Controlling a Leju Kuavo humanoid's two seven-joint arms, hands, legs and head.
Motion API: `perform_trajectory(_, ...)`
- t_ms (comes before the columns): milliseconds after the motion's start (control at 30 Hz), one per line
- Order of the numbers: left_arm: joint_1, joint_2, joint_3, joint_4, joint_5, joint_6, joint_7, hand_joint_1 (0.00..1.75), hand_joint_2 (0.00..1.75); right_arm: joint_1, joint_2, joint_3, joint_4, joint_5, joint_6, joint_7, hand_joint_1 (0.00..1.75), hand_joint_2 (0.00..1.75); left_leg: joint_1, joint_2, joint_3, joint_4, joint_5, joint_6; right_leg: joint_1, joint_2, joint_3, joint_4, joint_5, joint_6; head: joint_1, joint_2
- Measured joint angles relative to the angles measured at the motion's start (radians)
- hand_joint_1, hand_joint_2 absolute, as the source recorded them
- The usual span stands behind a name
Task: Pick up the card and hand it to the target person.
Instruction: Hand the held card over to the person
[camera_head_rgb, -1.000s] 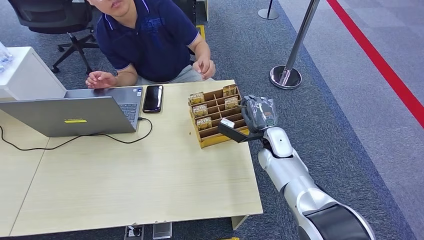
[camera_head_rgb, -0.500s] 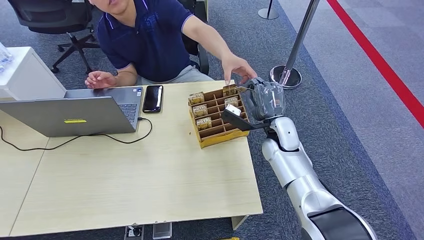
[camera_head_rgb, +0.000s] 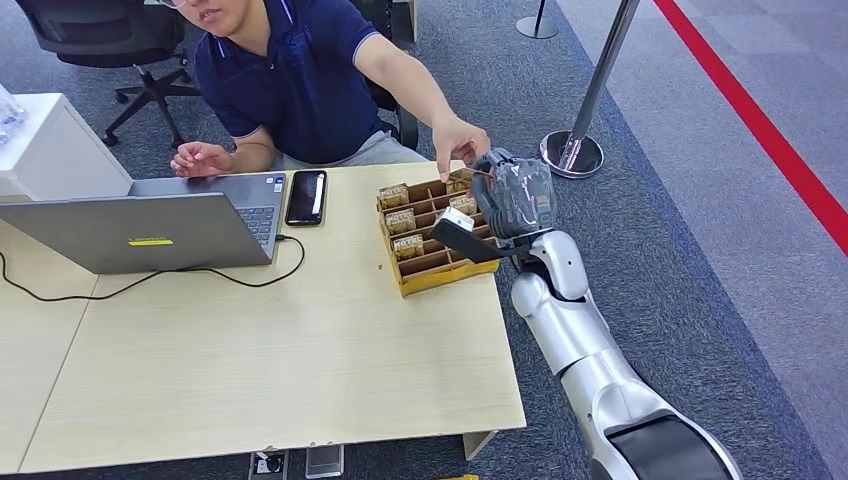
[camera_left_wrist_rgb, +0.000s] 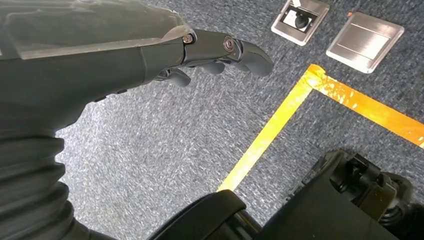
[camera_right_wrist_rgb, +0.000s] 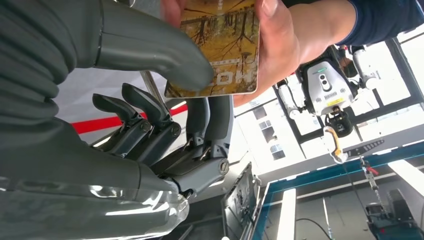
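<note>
The card (camera_right_wrist_rgb: 220, 50), printed with yellow autumn trees, is pinched between the thumb and fingers of my right hand (camera_right_wrist_rgb: 150, 125). The person's hand (camera_right_wrist_rgb: 280, 45) grips the same card from the other side. From the head camera, my right hand (camera_head_rgb: 515, 195) is raised at the table's right edge, just above the far corner of the wooden card box (camera_head_rgb: 430, 265). The seated person (camera_head_rgb: 290, 80) in a dark blue shirt stretches an arm out, and their hand (camera_head_rgb: 458, 135) meets my fingers. My left hand (camera_left_wrist_rgb: 215, 50) hangs over grey carpet and holds nothing, fingers loosely extended.
The card box holds several more cards in its compartments. A laptop (camera_head_rgb: 150, 225) with a black cable and a phone (camera_head_rgb: 306, 196) lie on the table (camera_head_rgb: 280, 370) to the left. A stanchion base (camera_head_rgb: 572, 150) stands on the carpet behind my right hand.
My right hand rose from beside the card box and moved toward the person. The person's arm reached out from the table edge and their hand now holds the card with mine.
</note>
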Motion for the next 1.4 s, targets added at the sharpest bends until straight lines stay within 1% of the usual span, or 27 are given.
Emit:
perform_trajectory(133, 0.000, 0.000, -0.002, 0.000, -0.004, 0.000, -0.002, 0.00, 1.75, -0.003, 0.007, 0.010, 0.000, -0.014, 0.000, -0.007, 1.75, 1.75, 0.000, 0.000, 0.000, 0.000, 0.000, 0.000, 0.000, 0.000, 0.000, 0.000, 0.000, 0.000, 0.002, 0.000)
perform_trajectory(167, 0.001, 0.000, -0.002, 0.000, -0.005, 0.001, -0.004, 0.00, 1.75, -0.004, 0.008, 0.013, 0.000, -0.015, 0.000, -0.008, 1.54, 1.75, 0.000, 0.000, 0.000, 0.000, 0.000, 0.000, 0.000, 0.000, 0.000, 0.000, 0.000, 0.000, 0.002, 0.000)
perform_trajectory(200, 0.001, 0.000, -0.003, 0.000, -0.005, 0.002, -0.008, 0.00, 1.75, -0.005, 0.009, 0.016, 0.000, -0.017, 0.000, -0.009, 1.19, 1.75, 0.000, 0.000, 0.000, 0.000, 0.000, 0.000, 0.000, 0.000, 0.000, 0.000, 0.000, 0.000, 0.001, 0.000)
perform_trajectory(233, 0.001, 0.000, -0.002, 0.000, -0.004, 0.004, -0.012, 0.00, 1.31, -0.007, 0.010, 0.018, 0.000, -0.018, 0.000, -0.008, 0.75, 1.75, 0.000, 0.000, 0.000, 0.000, 0.000, 0.000, 0.000, 0.000, 0.000, 0.000, 0.000, 0.000, 0.001, 0.000)
perform_trajectory(267, 0.002, 0.000, -0.002, 0.000, -0.003, 0.008, -0.016, 0.00, 0.87, -0.008, 0.011, 0.020, 0.001, -0.020, 0.000, -0.006, 0.32, 1.31, 0.000, 0.000, 0.000, 0.000, 0.000, 0.000, 0.000, 0.000, 0.000, 0.000, 0.000, 0.000, 0.001, 0.000)
perform_trajectory(300, 0.003, 0.000, -0.002, 0.000, -0.002, 0.013, -0.018, 0.00, 0.44, -0.010, 0.012, 0.021, 0.001, -0.022, 0.000, -0.001, 0.08, 0.87, 0.000, 0.000, 0.000, 0.000, 0.000, 0.000, 0.000, 0.000, 0.000, 0.000, 0.000, 0.000, 0.001, 0.000)
perform_trajectory(333, 0.005, 0.000, -0.002, 0.000, -0.001, 0.017, -0.017, 0.00, 0.00, -0.011, 0.013, 0.022, 0.001, -0.024, 0.000, 0.004, 0.00, 0.44, 0.000, 0.000, 0.000, 0.000, 0.000, 0.000, 0.000, 0.000, 0.000, 0.000, 0.000, 0.000, 0.001, 0.000)
perform_trajectory(367, 0.006, 0.000, -0.002, 0.000, -0.001, 0.019, -0.015, 0.00, 0.00, -0.011, 0.014, 0.022, 0.001, -0.024, 0.000, 0.011, 0.00, 0.00, 0.000, 0.000, 0.000, 0.000, 0.000, 0.000, 0.000, 0.000, 0.000, 0.000, 0.000, 0.000, 0.001, 0.000)
perform_trajectory(633, 0.012, 0.000, -0.002, 0.000, -0.001, 0.018, 0.008, 0.00, 0.00, -0.013, 0.014, 0.022, 0.001, -0.024, -0.005, 0.030, 0.00, 0.00, 0.000, 0.000, 0.000, 0.000, 0.000, 0.000, 0.000, 0.000, 0.000, 0.000, 0.000, 0.000, 0.001, 0.000)
perform_trajectory(1000, 0.014, 0.000, -0.003, 0.002, -0.003, 0.027, -0.003, 0.00, 0.00, -0.018, 0.001, 0.012, 0.016, -0.031, -0.033, 0.032, 0.00, 0.00, 0.000, 0.000, 0.000, 0.000, 0.000, 0.000, 0.000, 0.000, -0.001, 0.000, 0.000, 0.000, 0.000, 0.000)
perform_trajectory(1133, 0.015, 0.000, -0.003, 0.002, -0.003, 0.035, -0.007, 0.00, 0.00, -0.019, -0.015, -0.006, 0.037, -0.027, -0.052, 0.046, 0.00, 0.00, 0.000, 0.000, 0.000, 0.000, 0.000, 0.000, 0.000, 0.000, -0.001, 0.000, 0.000, 0.000, 0.000, 0.000)
perform_trajectory(1400, 0.020, 0.001, -0.003, 0.002, -0.004, 0.036, 0.000, 0.00, 0.00, 0.005, -0.071, -0.074, 0.086, -0.006, -0.104, 0.085, 0.00, 0.00, 0.000, 0.000, 0.000, 0.000, 0.000, 0.000, 0.000, 0.000, -0.001, -0.001, 0.000, 0.000, 0.001, 0.000)
